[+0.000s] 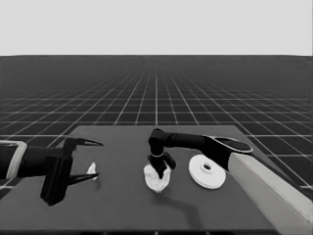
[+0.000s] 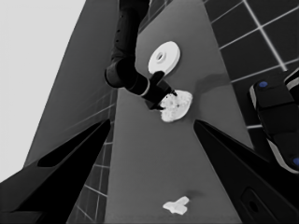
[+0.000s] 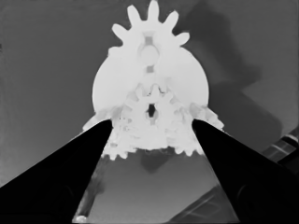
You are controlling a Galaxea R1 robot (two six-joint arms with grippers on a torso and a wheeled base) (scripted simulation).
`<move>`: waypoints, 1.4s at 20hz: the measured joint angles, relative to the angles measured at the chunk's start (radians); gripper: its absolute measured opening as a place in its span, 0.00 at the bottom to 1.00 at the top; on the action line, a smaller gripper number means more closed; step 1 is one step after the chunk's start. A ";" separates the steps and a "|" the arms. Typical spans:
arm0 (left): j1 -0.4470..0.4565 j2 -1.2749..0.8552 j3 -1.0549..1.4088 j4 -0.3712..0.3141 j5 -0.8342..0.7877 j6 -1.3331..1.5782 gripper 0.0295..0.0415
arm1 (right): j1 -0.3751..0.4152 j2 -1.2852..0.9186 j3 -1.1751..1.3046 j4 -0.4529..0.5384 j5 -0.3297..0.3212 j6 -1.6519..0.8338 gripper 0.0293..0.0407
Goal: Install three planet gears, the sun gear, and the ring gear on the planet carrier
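- At the table's (image 1: 122,205) middle in the head view, the right gripper (image 1: 161,169) points down onto the smaller round part (image 1: 156,180), its black fingers touching the white cluster of that part and the gears on it.
- The right arm (image 1: 264,183) enters from the lower right corner; its black forearm crosses above the larger round part (image 1: 207,171), which lies flat just right of the smaller one, apart from it.
- The left gripper (image 1: 95,159) stands over the table's left end with its two fingers spread wide. A thin white piece (image 1: 91,169) lies on the table between them; the fingers do not clasp it.
- In the left wrist view, the left fingers (image 2: 70,158) rise as two widely separated wedges holding nothing. The thin white piece (image 2: 176,205) lies on the table between them.
- Farther off in the same view, the right gripper (image 2: 163,95) touches the smaller round part (image 2: 176,106), with toothed gears visible on it; the larger round part (image 2: 164,57) lies beyond it.
- In the right wrist view, the right fingers (image 3: 60,186) stand apart on either side of the smaller round part (image 3: 117,79), gripping nothing that can be made out.
- One gear (image 3: 150,28) sits at the part's far rim with its teeth overhanging the edge. A middle gear (image 3: 152,111) sits over the centre. Two more gears (image 3: 119,135) sit at the near rim, beside the fingertips.
- The right gripper (image 3: 152,123) is centred on the middle gear; whether the fingers touch the near gears cannot be told.
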 joint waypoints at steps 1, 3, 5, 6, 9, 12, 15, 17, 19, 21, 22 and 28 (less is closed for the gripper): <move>0.000 0.000 0.000 0.000 0.000 0.000 0.75 | 0.000 0.000 0.000 0.000 0.000 0.002 0.76; 0.000 0.000 0.000 0.000 0.000 0.000 0.75 | 0.000 0.000 0.000 0.000 0.000 0.004 0.80; 0.000 0.000 0.000 0.000 0.000 0.000 0.75 | 0.000 0.000 0.000 0.000 0.000 0.005 0.81; 0.000 0.000 0.000 0.000 0.000 0.000 0.75 | 0.000 0.000 0.000 0.000 0.000 0.005 0.81; 0.000 0.000 0.000 0.000 0.000 0.000 0.75 | 0.049 -0.009 0.039 0.043 -0.026 -0.388 0.88; 0.000 0.000 0.000 0.000 0.000 0.000 0.75 | 0.121 -0.015 0.069 0.099 -0.040 -0.870 0.82; 0.000 0.000 0.000 0.000 0.000 0.000 0.75 | 0.134 -0.016 0.072 0.112 -0.039 -0.972 0.81; 0.000 0.000 0.000 0.000 0.000 0.000 0.75 | 0.136 -0.017 0.072 0.115 -0.039 -0.989 0.81; 0.000 0.000 0.000 0.000 0.000 0.000 0.75 | 0.012 -0.293 0.529 -0.103 0.109 -1.408 0.98; 0.000 0.000 0.000 0.000 0.000 0.000 0.75 | -0.171 -0.980 1.091 -0.312 0.246 -1.825 0.84; 0.000 0.000 0.000 0.000 0.000 0.000 0.75 | -0.205 -1.127 1.216 -0.357 0.276 -1.916 0.82; 0.000 0.000 0.000 0.000 0.000 0.000 0.75 | -0.247 -1.318 1.387 -0.420 0.318 -2.040 0.81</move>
